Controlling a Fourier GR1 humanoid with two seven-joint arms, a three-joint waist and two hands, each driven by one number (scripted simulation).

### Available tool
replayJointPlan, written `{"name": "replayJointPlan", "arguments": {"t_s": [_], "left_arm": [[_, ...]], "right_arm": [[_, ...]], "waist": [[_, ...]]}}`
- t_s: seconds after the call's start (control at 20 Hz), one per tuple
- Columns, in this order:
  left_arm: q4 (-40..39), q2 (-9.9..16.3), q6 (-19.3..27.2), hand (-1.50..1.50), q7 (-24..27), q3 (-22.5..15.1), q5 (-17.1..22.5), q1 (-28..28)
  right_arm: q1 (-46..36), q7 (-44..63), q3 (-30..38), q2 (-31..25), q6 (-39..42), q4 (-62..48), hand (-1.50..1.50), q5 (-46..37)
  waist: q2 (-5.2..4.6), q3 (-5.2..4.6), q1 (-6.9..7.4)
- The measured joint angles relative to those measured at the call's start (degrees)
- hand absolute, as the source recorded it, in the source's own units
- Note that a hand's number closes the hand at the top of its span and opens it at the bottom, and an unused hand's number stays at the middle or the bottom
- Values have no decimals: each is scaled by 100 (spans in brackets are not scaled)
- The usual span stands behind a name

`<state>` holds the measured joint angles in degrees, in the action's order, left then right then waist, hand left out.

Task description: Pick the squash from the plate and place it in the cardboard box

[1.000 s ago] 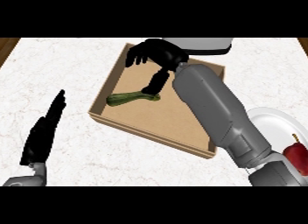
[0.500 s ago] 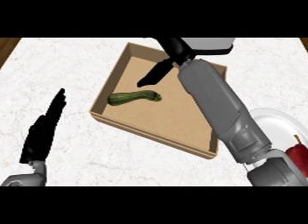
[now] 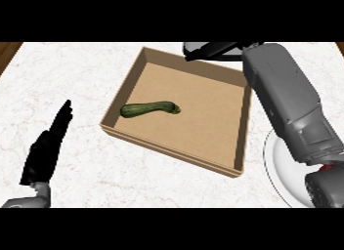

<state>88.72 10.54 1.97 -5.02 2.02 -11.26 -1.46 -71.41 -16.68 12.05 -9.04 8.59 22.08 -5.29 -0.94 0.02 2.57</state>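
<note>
The squash (image 3: 150,109) is seen lying in the cardboard box (image 3: 176,144), ungrasped: judged light, stiff, smooth-skinned, best taken mid-body. Right hand (image 3: 211,50) released; left hand (image 3: 49,146) flat, resting.

Right robot hand (image 3: 212,50) half cut off at the top edge — fingers unreadable, plate (image 3: 277,168) mostly hidden under the forearm — red object barely showing

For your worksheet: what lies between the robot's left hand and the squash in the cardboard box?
In the head view, a strip of bare marble counter and then the cardboard box's near-left wall separate the left hand from the squash.
</note>
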Motion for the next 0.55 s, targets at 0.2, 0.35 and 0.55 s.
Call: {"name": "replayJointPlan", "arguments": {"t_s": [0.2, 0.35, 0.55], "left_arm": [[19, -13, -28, 0, -19, -22, 4, -37], [67, 17, -77, 0, -14, -12, 31, -43], [68, -23, -74, 0, -44, -63, 4, -129]], "right_arm": [[15, -112, 366, -725, 265, -353, -150, 201], [56, -223, 568, -1248, 598, -585, -150, 316], [111, -402, 685, -1901, 1145, -791, -150, 352]], "waist": [[-46, 3, 50], [-79, 7, 107], [-129, 13, 178]]}}
